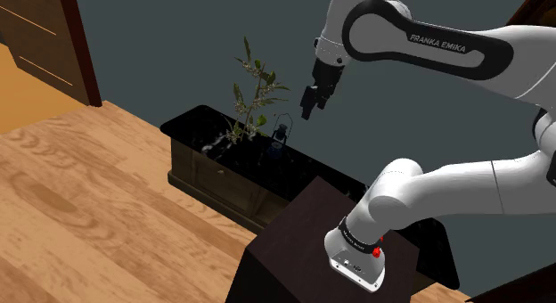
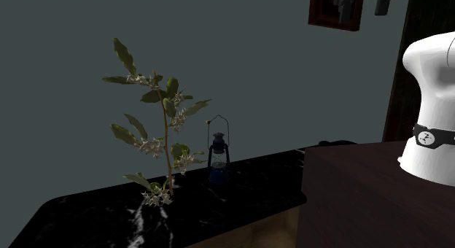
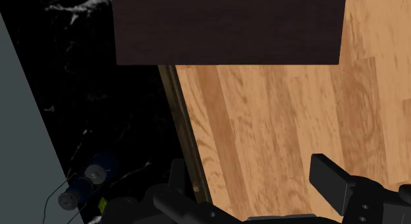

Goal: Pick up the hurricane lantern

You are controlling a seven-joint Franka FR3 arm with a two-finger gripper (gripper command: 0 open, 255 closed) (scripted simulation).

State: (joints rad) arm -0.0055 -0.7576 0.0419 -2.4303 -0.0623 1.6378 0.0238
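Wall (image 1: 178, 43): flat grey-blue, no windows in view. Floor (image 1: 80, 194): light wood planks with strong grain, turning more orange past the dark brown wooden door (image 1: 44, 34) at the shoulder view's upper left. Low wooden cabinet (image 1: 214, 181) stands against the wall, with a glossy black marble top (image 2: 240, 188) veined in white. A leafy plant (image 2: 157, 137) with small pale flowers stands on that top. A dark-framed picture (image 2: 335, 9) hangs high on the wall in the second exterior view, its contents unreadable. A dark brown vertical panel (image 2: 423, 20) is just right of it; door or furniture unclear. Lighting is dim and even, brighter on the floor.
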